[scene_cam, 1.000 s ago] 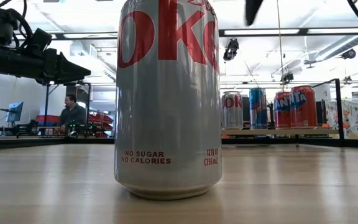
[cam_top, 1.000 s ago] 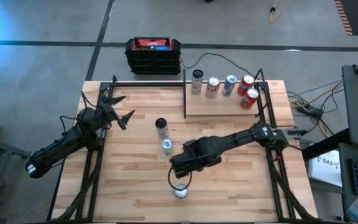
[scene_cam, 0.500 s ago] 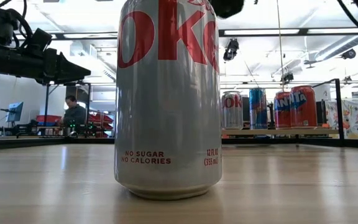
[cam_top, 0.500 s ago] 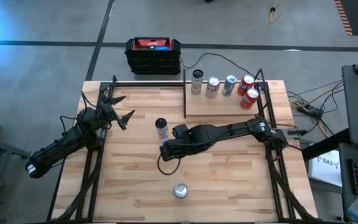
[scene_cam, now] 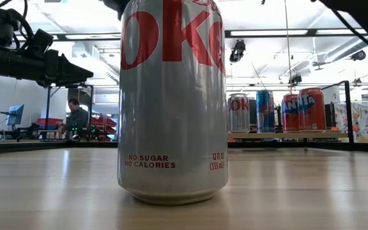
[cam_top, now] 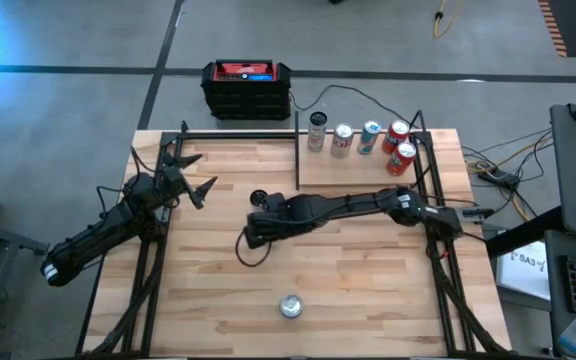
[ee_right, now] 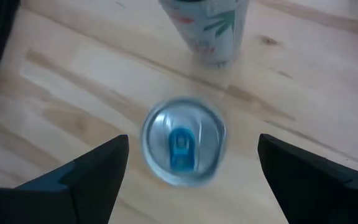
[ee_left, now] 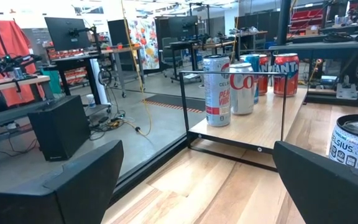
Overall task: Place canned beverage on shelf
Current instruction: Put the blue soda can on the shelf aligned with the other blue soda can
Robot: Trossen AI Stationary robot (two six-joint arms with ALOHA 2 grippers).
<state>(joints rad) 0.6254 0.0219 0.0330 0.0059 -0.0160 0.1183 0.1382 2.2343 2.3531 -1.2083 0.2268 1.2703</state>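
Note:
My right gripper [cam_top: 252, 231] is open and hangs over the table's middle, above a silver can with a blue tab [ee_right: 183, 142], which stands upright on the tabletop. Its fingers stand on either side of the can, above its top, apart from it. A second can with a dark top [cam_top: 259, 198] stands just beyond [ee_right: 207, 28]. A silver Diet Coke can [cam_top: 289, 306] stands near the table's near edge [scene_cam: 172, 102]. The shelf [cam_top: 353, 172] at the far right carries several cans [cam_top: 368, 140]. My left gripper [cam_top: 199, 175] is open and empty at the table's left.
Black rods edge the shelf and the table's sides [cam_top: 297, 150]. A black and red box [cam_top: 247, 87] sits on the floor beyond the far edge. The left wrist view shows the shelf [ee_left: 247, 127] and a Celsius can [ee_left: 356, 140]. A person [scene_cam: 76, 118] sits far behind.
My right gripper has gone from above the Diet Coke can near the near edge toward the far edge and the left, and now hangs over the blue-tab can. The Diet Coke can stays where it was. My left arm has kept still.

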